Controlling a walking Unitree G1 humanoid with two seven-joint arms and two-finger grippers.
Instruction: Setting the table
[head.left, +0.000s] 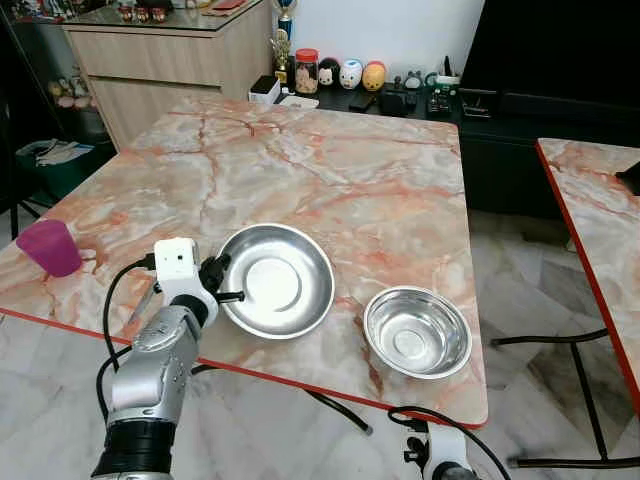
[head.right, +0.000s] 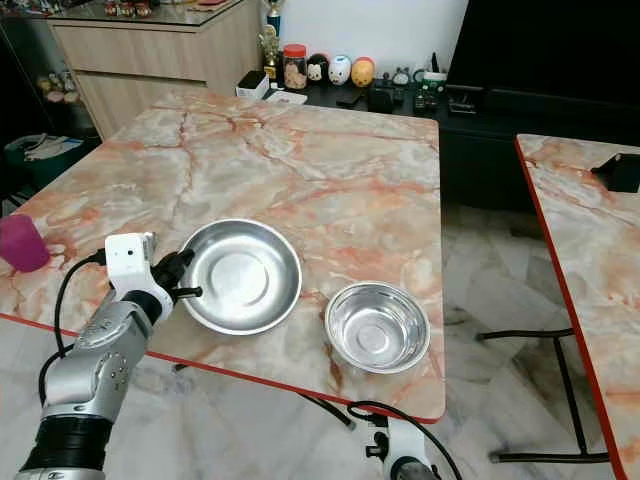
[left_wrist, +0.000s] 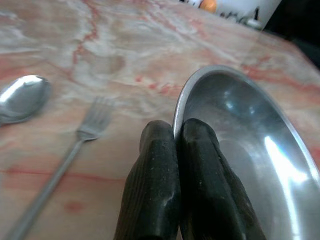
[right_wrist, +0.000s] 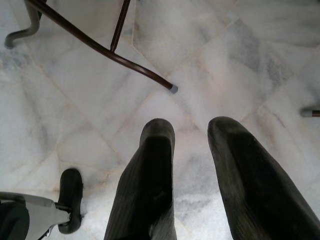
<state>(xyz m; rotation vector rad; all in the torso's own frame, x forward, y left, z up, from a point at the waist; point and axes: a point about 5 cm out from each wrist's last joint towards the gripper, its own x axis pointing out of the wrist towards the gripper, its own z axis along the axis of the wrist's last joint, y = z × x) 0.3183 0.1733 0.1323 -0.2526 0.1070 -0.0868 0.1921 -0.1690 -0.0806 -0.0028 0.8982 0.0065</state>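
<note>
Floor of pale marble tile (right_wrist: 235, 65) lies under the right gripper (right_wrist: 192, 131), which hangs low beside the robot with its two black fingers spread apart and nothing between them; a dark chair leg (right_wrist: 100, 47) crosses the tiles beyond it.

Higher up, the left gripper (left_wrist: 178, 131) sits at the near edge of the counter (head.left: 330, 170), its fingers pressed together on the rim of the wide steel plate (head.left: 276, 279). In the left wrist view one finger lies outside the rim and the other just inside it, so the metal edge is pinched between them. The plate is held just above the marble-patterned top, close to the red-trimmed near edge.

Just beside the plate, on the side away from the bowl, a fork (left_wrist: 60, 165) lies flat on the counter, and a spoon (left_wrist: 22, 97) lies a little further out from it; the two do not touch. To the robot's right of the plate, apart from it, stands a smaller, deeper steel bowl (head.left: 417, 331), near the counter's front right corner. At the far left edge stands a purple cup (head.left: 49, 247), upright.

Beyond the counter a low dark shelf carries small figurines (head.left: 350, 73) and a jar with a red lid (head.left: 306, 70), and a wooden cabinet (head.left: 160, 60) stands at the left. A second marble counter (head.left: 600, 200) shows at the right.
</note>
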